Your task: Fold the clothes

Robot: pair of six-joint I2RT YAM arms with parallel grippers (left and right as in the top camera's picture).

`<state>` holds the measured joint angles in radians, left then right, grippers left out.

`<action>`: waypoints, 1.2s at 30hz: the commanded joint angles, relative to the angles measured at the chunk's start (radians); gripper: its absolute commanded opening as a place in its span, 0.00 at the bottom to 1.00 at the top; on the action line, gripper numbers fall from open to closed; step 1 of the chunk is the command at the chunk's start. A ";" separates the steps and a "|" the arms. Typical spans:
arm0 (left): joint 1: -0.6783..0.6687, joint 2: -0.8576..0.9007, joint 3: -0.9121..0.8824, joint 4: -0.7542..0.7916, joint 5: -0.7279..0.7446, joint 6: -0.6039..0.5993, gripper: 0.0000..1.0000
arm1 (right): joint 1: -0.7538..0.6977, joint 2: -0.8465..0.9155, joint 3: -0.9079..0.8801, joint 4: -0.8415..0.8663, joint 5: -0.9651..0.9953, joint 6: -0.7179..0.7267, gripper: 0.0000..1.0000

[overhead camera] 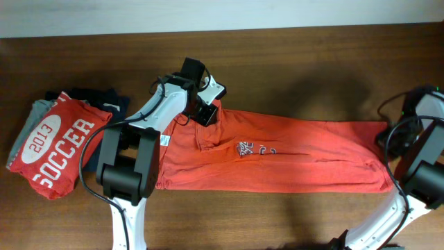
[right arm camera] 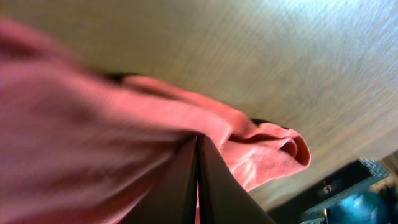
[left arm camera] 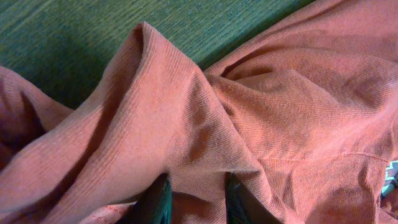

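The orange-red T-shirt (overhead camera: 298,156) lies as a long band across the table, folded lengthwise, with part of its chest print (overhead camera: 246,148) showing. My left gripper (overhead camera: 207,113) is at the shirt's upper left end. In the left wrist view (left arm camera: 196,200) its fingertips (left arm camera: 160,202) sit open at a raised ridge of orange cloth (left arm camera: 186,112). My right gripper (overhead camera: 386,137) is at the shirt's far right end. Its fingers (right arm camera: 186,186) are pressed together in the right wrist view, with a thin sliver of red cloth between them and a bunched edge (right arm camera: 273,149) beside them.
A folded red shirt printed "2013 SOCCER" (overhead camera: 59,142) lies at the far left on folded navy (overhead camera: 114,104) and grey (overhead camera: 28,121) garments. Bare wooden table (overhead camera: 291,69) stretches behind the shirt. The right arm's base (overhead camera: 317,248) stands at the bottom edge.
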<state>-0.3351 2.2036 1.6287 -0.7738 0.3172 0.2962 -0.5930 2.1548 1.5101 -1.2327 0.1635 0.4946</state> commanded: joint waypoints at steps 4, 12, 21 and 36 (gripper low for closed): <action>0.004 0.019 -0.010 -0.004 -0.011 0.012 0.31 | -0.038 -0.073 0.039 -0.006 -0.131 -0.079 0.04; 0.004 0.009 0.025 -0.055 -0.010 0.003 0.39 | -0.007 -0.251 0.135 0.024 -0.335 -0.239 0.04; 0.026 -0.077 0.330 -0.459 -0.142 -0.177 0.39 | 0.029 -0.303 0.140 0.082 -1.067 -0.735 0.37; 0.108 -0.184 0.288 -0.565 -0.152 -0.373 0.55 | 0.120 -0.417 0.140 0.037 -1.106 -0.853 0.52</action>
<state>-0.2184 2.0186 1.9800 -1.4319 0.1341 -0.0593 -0.5198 1.7782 1.6455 -1.1950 -0.9184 -0.3222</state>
